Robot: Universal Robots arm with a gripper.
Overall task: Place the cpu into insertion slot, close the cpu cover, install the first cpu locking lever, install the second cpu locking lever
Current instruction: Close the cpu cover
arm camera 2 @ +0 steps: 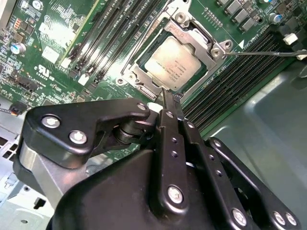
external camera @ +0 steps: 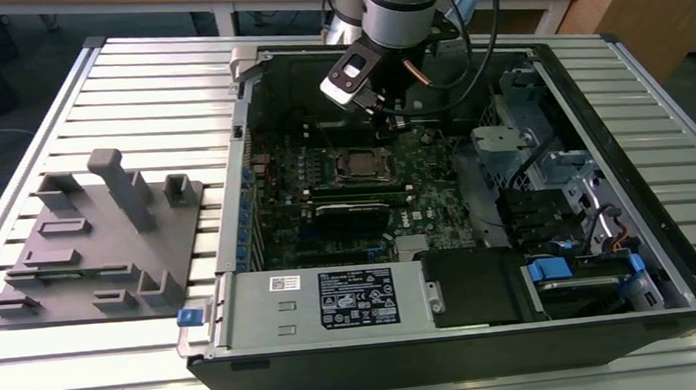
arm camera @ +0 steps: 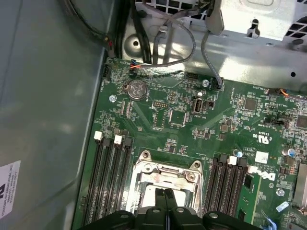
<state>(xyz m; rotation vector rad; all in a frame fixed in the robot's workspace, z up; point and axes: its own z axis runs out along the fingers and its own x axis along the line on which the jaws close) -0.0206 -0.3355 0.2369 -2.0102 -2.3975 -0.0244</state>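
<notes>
Pincer [arm camera 2: 168, 100] clenched on nothing, tips just over cpu cover [arm camera 2: 204, 42] edge. cpu [arm camera 2: 175, 62] seated in insertion slot [arm camera 2: 144, 60], cover down around it. Risk: closed tips slip off thin locking lever [arm camera 2: 261, 52], gouge motherboard [arm camera 2: 43, 52] or memory slots [arm camera 2: 225, 81].

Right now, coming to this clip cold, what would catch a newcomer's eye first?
The open computer case on the slatted table, with the arm reaching into it from above, in the exterior view. In the second wrist view the gripper, fingers together, points at the edge of the silvery cpu cover, which frames the cpu. A grey fixture lies on the table at the exterior view's left.
</notes>
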